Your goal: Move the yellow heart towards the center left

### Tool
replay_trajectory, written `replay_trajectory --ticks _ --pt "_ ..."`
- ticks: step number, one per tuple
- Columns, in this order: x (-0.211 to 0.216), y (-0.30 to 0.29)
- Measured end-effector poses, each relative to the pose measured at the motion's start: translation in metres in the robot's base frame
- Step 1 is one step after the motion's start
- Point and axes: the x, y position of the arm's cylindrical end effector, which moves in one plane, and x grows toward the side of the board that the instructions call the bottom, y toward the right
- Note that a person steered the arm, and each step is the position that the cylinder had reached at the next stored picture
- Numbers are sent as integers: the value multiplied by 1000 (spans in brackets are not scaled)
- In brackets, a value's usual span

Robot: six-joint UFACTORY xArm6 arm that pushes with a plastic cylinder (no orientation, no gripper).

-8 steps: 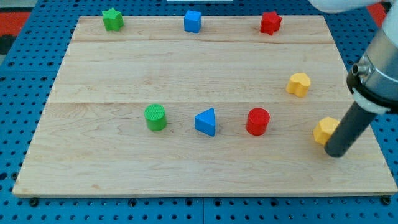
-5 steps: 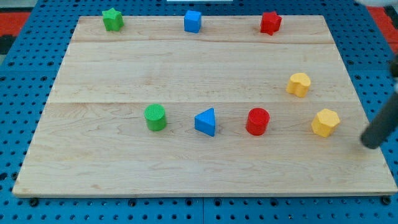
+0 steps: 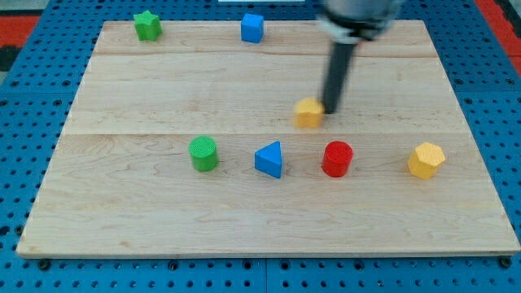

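Observation:
The yellow heart (image 3: pixel 308 113) lies on the wooden board (image 3: pixel 163 220), a little right of the middle, above the gap between the blue triangle (image 3: pixel 269 159) and the red cylinder (image 3: pixel 337 159). My tip (image 3: pixel 331 108) touches the heart's right side. The rod rises from it toward the view's top and hides the red star at the top edge.
A green cylinder (image 3: pixel 203 154) sits left of the blue triangle. A yellow hexagon (image 3: pixel 426 160) lies at the right. A green star (image 3: pixel 146 25) and a blue cube (image 3: pixel 252 28) sit along the top edge.
My tip swung from the board's right edge up and left to the heart's right side. The heart has slid about 100 pixels to the left. The red star is now covered by the rod.

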Motion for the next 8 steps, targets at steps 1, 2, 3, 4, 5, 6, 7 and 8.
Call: replay_trajectory --ticks 1,2,3,4,5,6,7,8 --pt "-8 -72" --pt "-9 -50" --pt "2 -21" --pt "26 -73" --pt "27 -96" --pt "35 -77" --pt "66 -84" --pt "65 -140"
